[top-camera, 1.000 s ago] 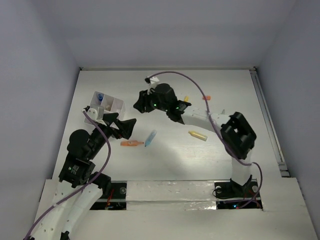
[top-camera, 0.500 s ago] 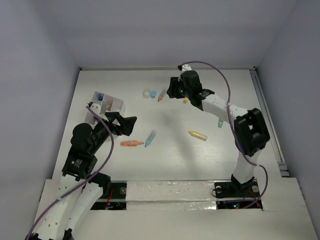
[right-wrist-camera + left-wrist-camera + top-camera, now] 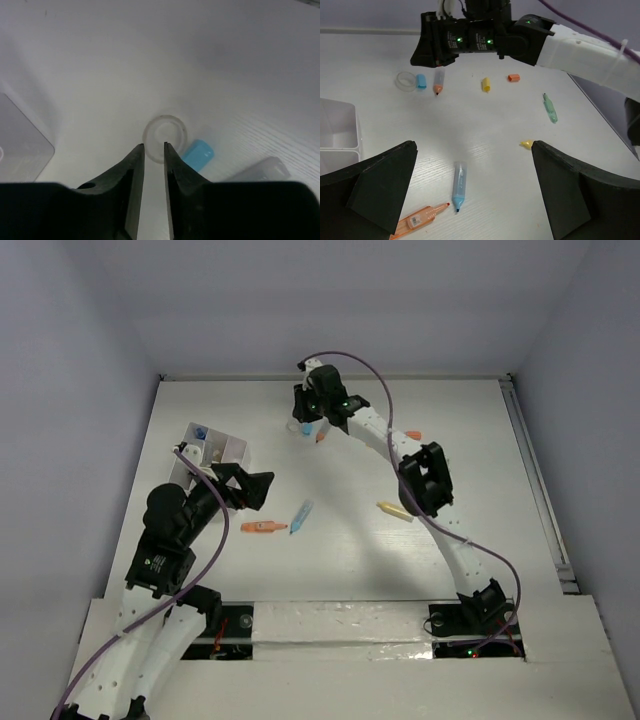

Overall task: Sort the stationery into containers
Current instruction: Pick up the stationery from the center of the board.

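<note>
The white divided box [image 3: 232, 450] stands at the left with a blue-capped item [image 3: 200, 430] in a far compartment. My left gripper [image 3: 258, 488] hangs wide open beside it, nothing between its fingers [image 3: 380, 185]. An orange pen [image 3: 420, 219] and a blue highlighter [image 3: 459, 185] lie just below it. My right gripper [image 3: 305, 420] hovers at the back over the clear tape roll [image 3: 165, 131]. Its jaws stand a narrow gap apart with nothing held [image 3: 154, 146]. A blue cap [image 3: 197, 154] and a clear pen with an orange tip [image 3: 438, 81] lie beside the roll.
A yellow cap [image 3: 486, 84], an orange cap [image 3: 513, 77] and a green pen [image 3: 550, 108] lie to the right at the back. A yellow pen [image 3: 395, 510] rests mid-right. The box's corner [image 3: 20, 145] shows left of the right gripper. Walls close the table's back and sides.
My right arm swung from the table's middle to the back, then left over the tape roll, and its jaws narrowed. The left gripper has barely moved.
</note>
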Controlling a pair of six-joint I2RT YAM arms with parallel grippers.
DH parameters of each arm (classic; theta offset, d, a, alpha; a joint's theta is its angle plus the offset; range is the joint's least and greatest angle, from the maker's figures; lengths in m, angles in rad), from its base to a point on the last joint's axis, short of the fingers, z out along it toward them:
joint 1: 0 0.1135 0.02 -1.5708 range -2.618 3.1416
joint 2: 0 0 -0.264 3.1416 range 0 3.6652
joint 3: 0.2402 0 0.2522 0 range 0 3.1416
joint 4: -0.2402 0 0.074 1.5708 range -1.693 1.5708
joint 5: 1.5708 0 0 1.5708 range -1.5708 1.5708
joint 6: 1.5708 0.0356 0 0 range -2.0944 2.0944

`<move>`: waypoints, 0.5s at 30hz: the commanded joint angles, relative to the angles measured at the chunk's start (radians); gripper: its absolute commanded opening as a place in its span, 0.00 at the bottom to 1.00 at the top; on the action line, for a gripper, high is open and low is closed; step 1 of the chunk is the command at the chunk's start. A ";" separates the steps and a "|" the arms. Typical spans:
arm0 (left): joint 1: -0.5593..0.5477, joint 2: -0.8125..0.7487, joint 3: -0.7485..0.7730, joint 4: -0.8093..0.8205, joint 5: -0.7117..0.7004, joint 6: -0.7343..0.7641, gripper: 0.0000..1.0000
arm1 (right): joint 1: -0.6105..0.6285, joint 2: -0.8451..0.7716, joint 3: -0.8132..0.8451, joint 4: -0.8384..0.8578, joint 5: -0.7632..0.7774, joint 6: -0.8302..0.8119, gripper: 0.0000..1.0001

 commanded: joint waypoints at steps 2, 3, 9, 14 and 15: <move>0.004 0.006 0.016 0.061 0.012 -0.002 0.99 | 0.040 0.079 0.196 -0.111 -0.028 -0.050 0.35; 0.004 0.008 0.016 0.059 0.014 -0.002 0.99 | 0.040 0.090 0.207 -0.103 -0.030 -0.045 0.42; 0.004 0.011 0.017 0.061 0.015 -0.003 0.99 | 0.049 0.165 0.255 -0.102 -0.043 -0.013 0.47; 0.013 0.006 0.017 0.061 0.015 -0.003 0.99 | 0.049 0.231 0.298 -0.113 -0.063 0.039 0.48; 0.013 0.005 0.017 0.061 0.014 -0.003 0.99 | 0.049 0.232 0.289 -0.108 -0.062 0.047 0.49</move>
